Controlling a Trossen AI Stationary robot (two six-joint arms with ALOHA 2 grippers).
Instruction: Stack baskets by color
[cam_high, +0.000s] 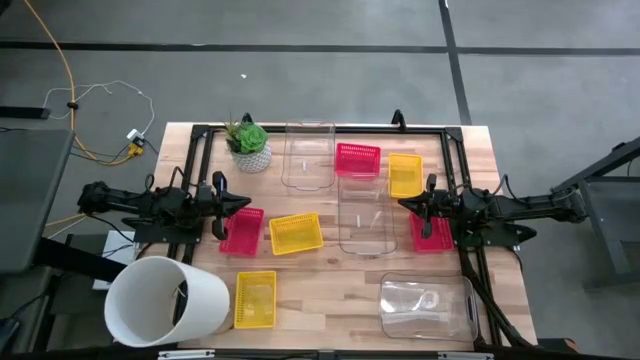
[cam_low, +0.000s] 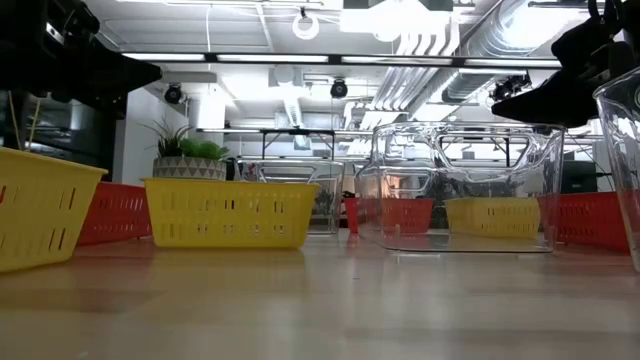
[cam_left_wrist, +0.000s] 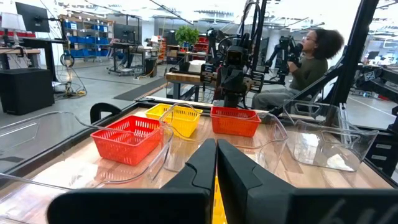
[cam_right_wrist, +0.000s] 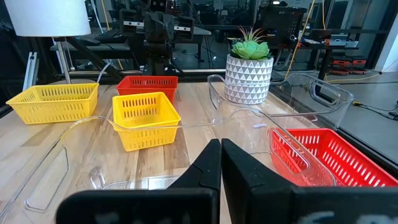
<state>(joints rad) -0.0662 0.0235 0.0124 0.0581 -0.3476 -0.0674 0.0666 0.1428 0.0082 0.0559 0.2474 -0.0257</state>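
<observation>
Three yellow mesh baskets lie on the table, one in the middle (cam_high: 296, 232), one at the far right (cam_high: 404, 174) and one at the near edge (cam_high: 255, 298). Three pink-red baskets sit at the far middle (cam_high: 357, 159), the left (cam_high: 241, 230) and the right (cam_high: 432, 232). Clear baskets stand at the far side (cam_high: 308, 155), the centre (cam_high: 362, 215) and the near right (cam_high: 425, 305). My left gripper (cam_high: 243, 204) hovers shut over the left pink-red basket's far end. My right gripper (cam_high: 403, 204) hovers shut beside the right pink-red basket. Both point level toward the table's middle.
A big white lampshade stands at the near left corner. A small green plant in a white pot (cam_high: 248, 145) stands at the far left. A black frame (cam_high: 320, 128) borders the table. A person (cam_left_wrist: 311, 59) sits beyond the table's right side.
</observation>
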